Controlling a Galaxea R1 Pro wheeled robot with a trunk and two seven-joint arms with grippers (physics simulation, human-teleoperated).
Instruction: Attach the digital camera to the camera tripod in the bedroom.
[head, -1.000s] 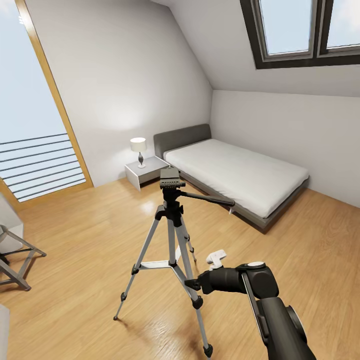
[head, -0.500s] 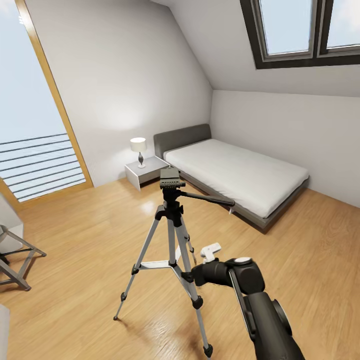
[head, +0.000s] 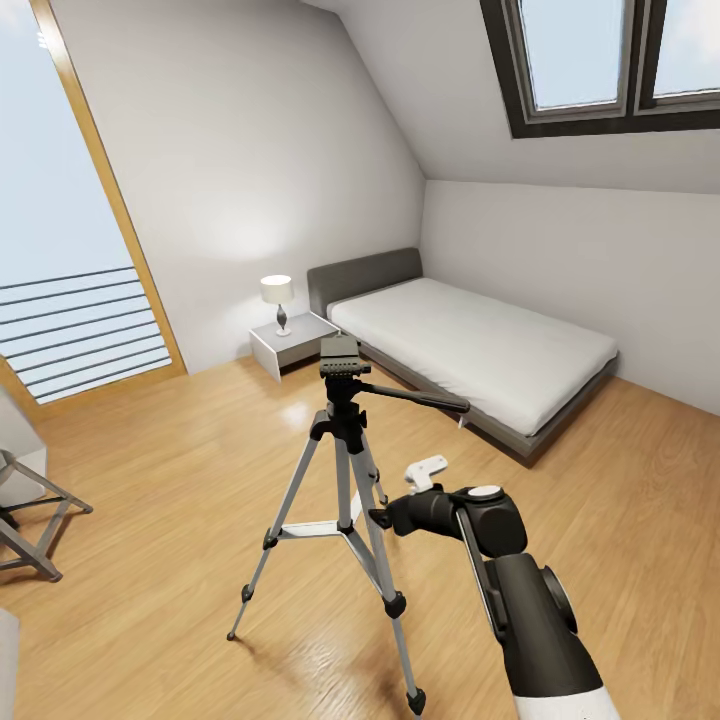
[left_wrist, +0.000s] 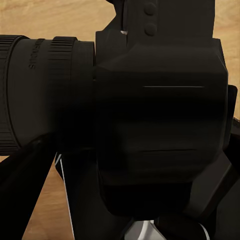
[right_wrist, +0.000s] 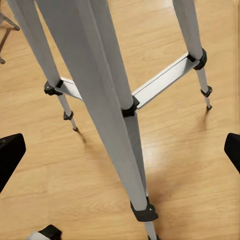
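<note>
The camera tripod (head: 345, 450) stands on the wood floor in the middle of the bedroom, its black pan head (head: 340, 362) bare and its long handle pointing right. The digital camera (left_wrist: 150, 110), black with its lens to one side, hangs very close before the left wrist camera with floor behind it. My left gripper (left_wrist: 120, 170) appears shut on it. My right gripper (head: 380, 519) is open beside the tripod's near leg. In the right wrist view one silver leg (right_wrist: 112, 95) stands between the wide-apart fingertips (right_wrist: 7, 155).
A low grey bed (head: 470, 345) lies at the back right, with a white nightstand (head: 292, 342) and lamp (head: 277, 300) beside it. A grey metal stool (head: 30, 520) is at the left edge. A tall window (head: 60, 250) fills the left wall.
My right arm has swung left and risen a little, bringing the open gripper closer to the tripod's near leg. The tripod and the view have not shifted.
</note>
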